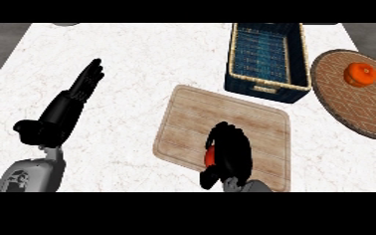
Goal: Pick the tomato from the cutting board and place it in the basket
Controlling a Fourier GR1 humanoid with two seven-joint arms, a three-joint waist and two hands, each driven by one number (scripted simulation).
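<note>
Head view shows the right hand (229, 152) curled round the tomato (209, 156) over the near edge of the cutting board (220, 117), only a red sliver showing past the fingers. Beyond the board's far right corner stands the basket (266, 87), beside a round mat (337, 97) bearing an orange fruit (360, 73). Near the counter's (132, 59) left edge the left hand (73, 102) rests with fingers straight.

Black left hand (62, 110), grey forearm (31, 175).
</note>
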